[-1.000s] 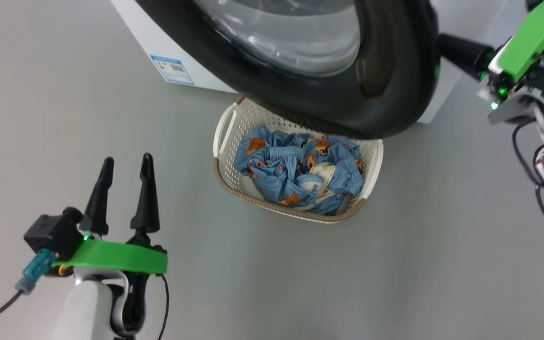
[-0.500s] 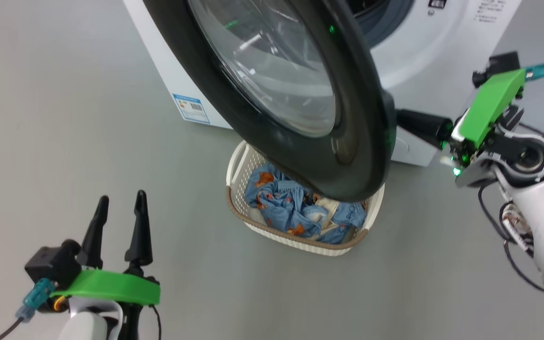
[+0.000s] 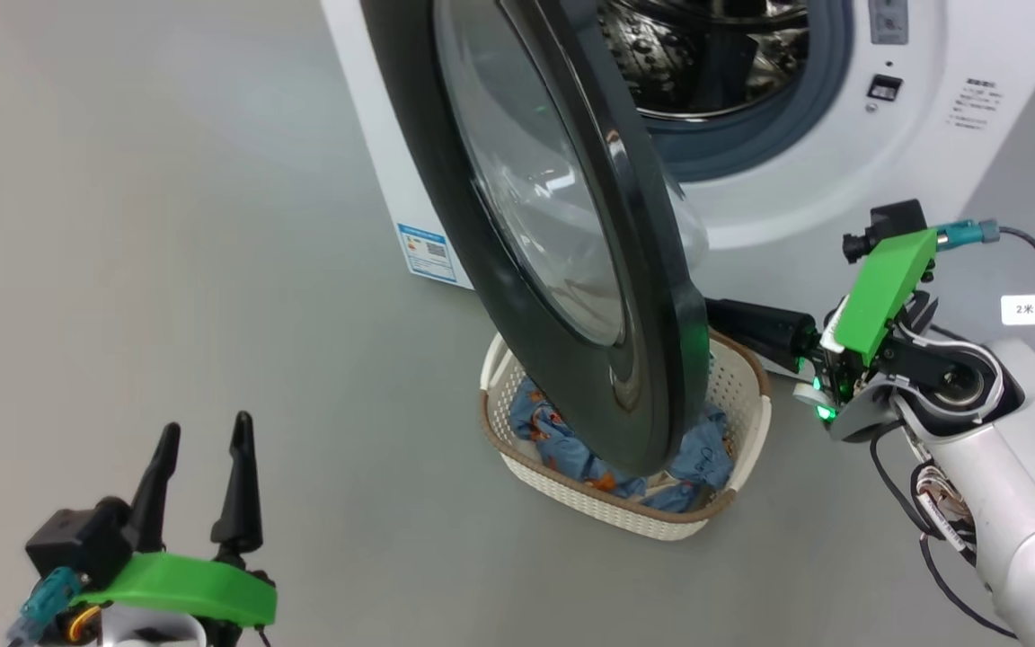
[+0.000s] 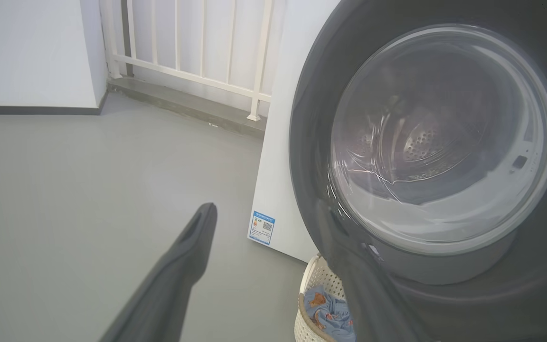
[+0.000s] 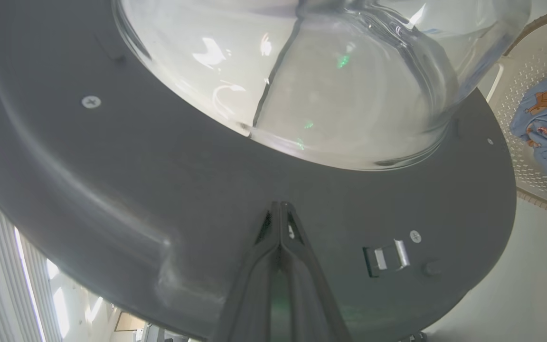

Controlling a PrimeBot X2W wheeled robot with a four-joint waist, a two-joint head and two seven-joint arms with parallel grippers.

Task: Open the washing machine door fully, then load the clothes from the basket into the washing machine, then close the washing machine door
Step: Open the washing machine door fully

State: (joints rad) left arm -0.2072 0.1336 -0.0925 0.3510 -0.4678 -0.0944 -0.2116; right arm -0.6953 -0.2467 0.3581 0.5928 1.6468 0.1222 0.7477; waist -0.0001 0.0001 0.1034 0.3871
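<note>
The washing machine [image 3: 841,180] stands at the top right with its steel drum [image 3: 706,54] exposed. The black washing machine door [image 3: 446,180] is swung out, nearly edge-on, over the basket [image 3: 607,508]. The light-blue bear-print clothes [image 3: 562,440] lie in the basket, partly hidden by the door. My right gripper [image 3: 713,313] is shut, holding nothing. In the right wrist view the right gripper [image 5: 280,205] touches the door's [image 5: 159,180] grey inner face just below the glass bowl [image 5: 311,71]. My left gripper [image 3: 203,449] is open over the floor at the lower left, well clear of the basket.
A blue label sticker [image 3: 428,252] marks the machine's side. The door latch [image 5: 387,259] sits right of my right fingertips. A white railing [image 4: 183,47] and a low step run behind the machine. A tagged cable [image 3: 1025,308] trails from my right wrist. Grey floor spreads to the left.
The door has swung wider open, from facing me to almost edge-on, with my shut right gripper following on its inner side. The head camera has tilted up, uncovering the drum. The left gripper stays open.
</note>
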